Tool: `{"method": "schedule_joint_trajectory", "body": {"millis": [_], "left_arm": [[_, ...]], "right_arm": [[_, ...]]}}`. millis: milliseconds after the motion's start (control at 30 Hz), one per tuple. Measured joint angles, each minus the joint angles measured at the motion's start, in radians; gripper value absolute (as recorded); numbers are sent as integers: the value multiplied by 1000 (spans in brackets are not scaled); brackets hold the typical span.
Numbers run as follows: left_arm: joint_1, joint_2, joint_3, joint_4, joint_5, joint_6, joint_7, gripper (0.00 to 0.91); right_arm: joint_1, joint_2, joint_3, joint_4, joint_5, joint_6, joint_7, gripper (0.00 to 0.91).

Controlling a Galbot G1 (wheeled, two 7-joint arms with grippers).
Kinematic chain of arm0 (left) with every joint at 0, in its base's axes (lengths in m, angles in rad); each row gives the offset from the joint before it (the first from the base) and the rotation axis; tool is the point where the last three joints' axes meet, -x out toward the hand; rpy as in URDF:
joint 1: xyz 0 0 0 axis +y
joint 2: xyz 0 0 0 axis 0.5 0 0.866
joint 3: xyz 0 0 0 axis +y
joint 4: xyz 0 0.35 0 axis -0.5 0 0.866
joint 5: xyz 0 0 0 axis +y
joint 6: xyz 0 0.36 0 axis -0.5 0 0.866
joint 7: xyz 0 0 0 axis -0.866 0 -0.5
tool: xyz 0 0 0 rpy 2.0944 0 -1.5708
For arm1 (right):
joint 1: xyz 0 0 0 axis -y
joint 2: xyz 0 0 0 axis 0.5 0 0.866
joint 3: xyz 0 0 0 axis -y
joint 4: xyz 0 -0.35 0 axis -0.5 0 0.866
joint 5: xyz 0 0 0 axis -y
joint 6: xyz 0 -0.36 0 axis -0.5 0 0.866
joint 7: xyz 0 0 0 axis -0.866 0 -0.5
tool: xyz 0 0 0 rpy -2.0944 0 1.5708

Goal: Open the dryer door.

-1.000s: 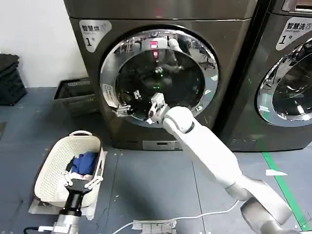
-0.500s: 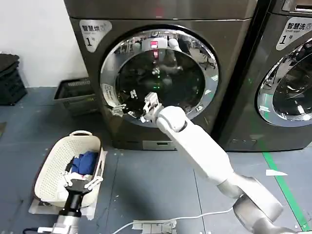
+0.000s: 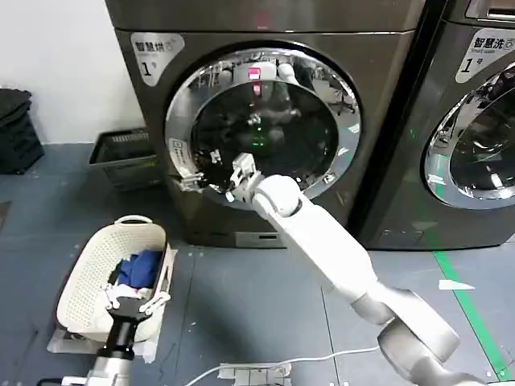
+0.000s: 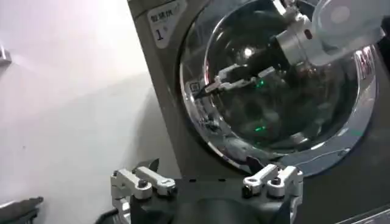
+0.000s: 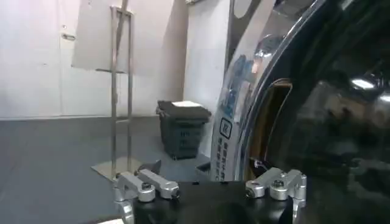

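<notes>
Right arm stretched forward from low right, its right gripper up at the left edge of the dryer door, by the chrome rim near the white sticker. That edge is likely where the door's catch or recess sits, which would explain the reach across the glass. From the right wrist view the fingers stand apart, wide, nothing between them; a tan slot in the rim lies just ahead, perhaps the pull recess. Door looks shut, flush in the dryer front, or cracked very little; I can't tell which. Left gripper hangs low over the white basket on the floor, fingers wide and empty, parked clear of the door's swing. Second machine stands at right, untouched.
</notes>
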Motion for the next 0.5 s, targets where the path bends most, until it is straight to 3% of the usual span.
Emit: {"method": "schedule_joint_trajectory", "body": {"millis": [500], "left_arm": [[3,-1,2,-1,2,-4,0,907]], "right_arm": [[40,36,-15,-75,-4,24,-24,907]]}}
